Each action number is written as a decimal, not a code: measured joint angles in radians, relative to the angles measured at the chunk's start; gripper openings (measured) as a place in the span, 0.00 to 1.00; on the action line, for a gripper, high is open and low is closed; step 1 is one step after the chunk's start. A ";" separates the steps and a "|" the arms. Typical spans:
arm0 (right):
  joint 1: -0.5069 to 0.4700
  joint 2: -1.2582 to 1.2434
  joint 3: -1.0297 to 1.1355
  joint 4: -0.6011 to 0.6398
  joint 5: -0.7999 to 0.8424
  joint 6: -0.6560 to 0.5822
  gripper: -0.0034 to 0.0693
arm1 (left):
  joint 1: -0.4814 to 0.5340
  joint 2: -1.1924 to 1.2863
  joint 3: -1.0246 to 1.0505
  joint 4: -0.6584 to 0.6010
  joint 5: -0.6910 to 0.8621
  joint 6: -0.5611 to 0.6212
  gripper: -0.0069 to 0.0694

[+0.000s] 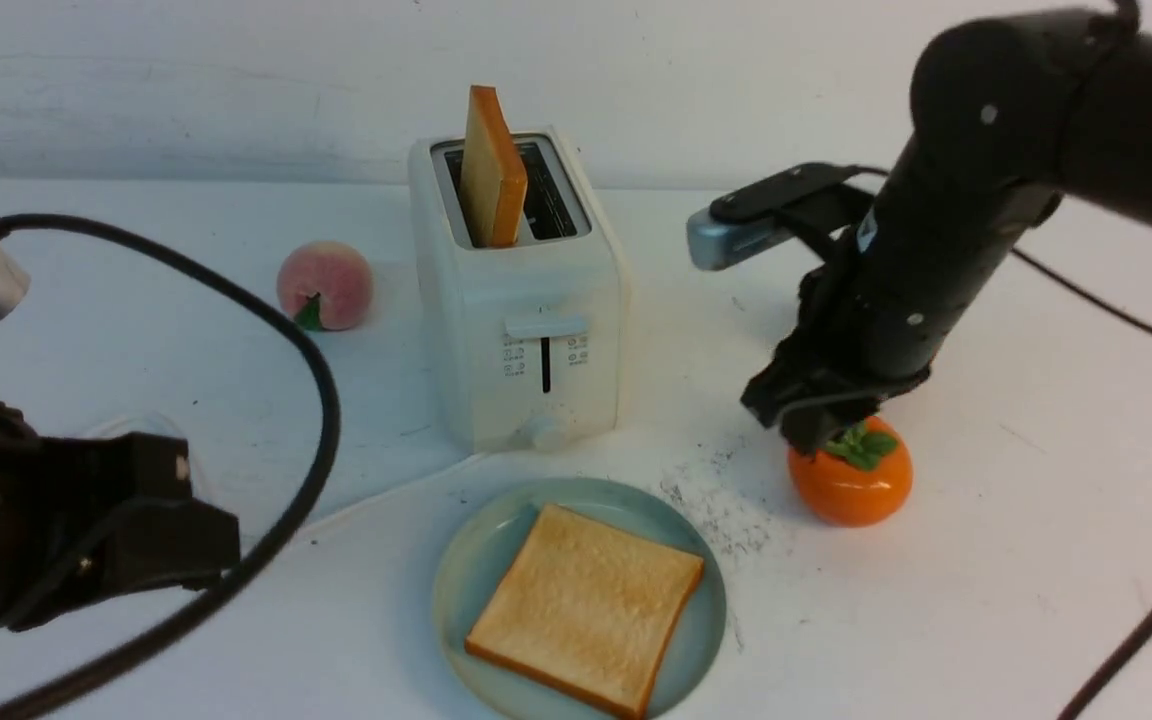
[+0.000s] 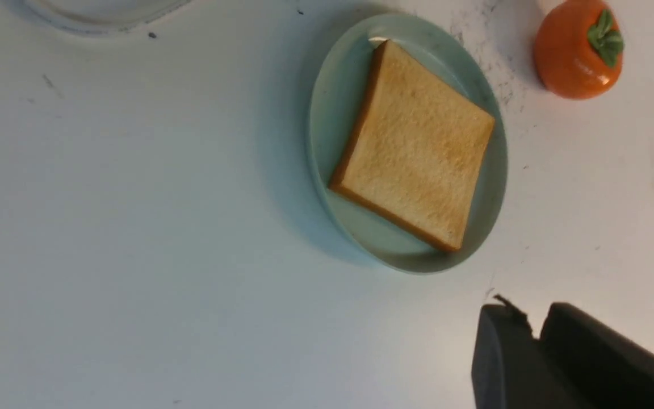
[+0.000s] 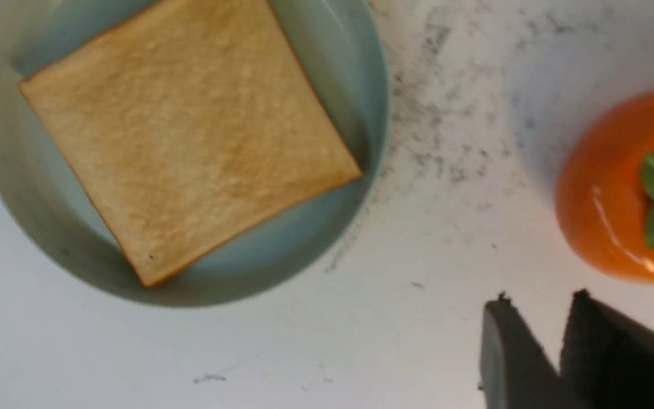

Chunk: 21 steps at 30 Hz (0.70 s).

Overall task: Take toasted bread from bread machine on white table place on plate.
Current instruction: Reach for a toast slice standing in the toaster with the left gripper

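R hand (image 3: 541, 301) empty, tips slightly apart. Swinging low might clip fruit (image 3: 594, 210) beside it; crooked pull might jam toast (image 1: 484, 170) beyond.

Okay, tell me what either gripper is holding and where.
Nothing is held: the left gripper and the right gripper both are empty above the table.

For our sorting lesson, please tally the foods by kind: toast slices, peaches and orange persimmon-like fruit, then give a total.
Toast slices: 2, one in the toaster, one on the plate
Peaches: 1
Orange fruit: 1
Total: 4
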 joint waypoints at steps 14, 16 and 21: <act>0.000 -0.548 0.226 -0.051 0.051 0.204 0.02 | -0.001 0.347 -0.232 -0.242 0.025 0.148 0.13; 0.000 -0.637 0.296 -0.052 0.050 0.206 0.02 | -0.012 0.397 -0.302 -0.231 0.020 0.160 0.08; 0.000 -0.826 0.461 -0.051 -0.047 0.206 0.03 | -0.071 0.563 -0.536 -0.116 0.077 0.084 0.07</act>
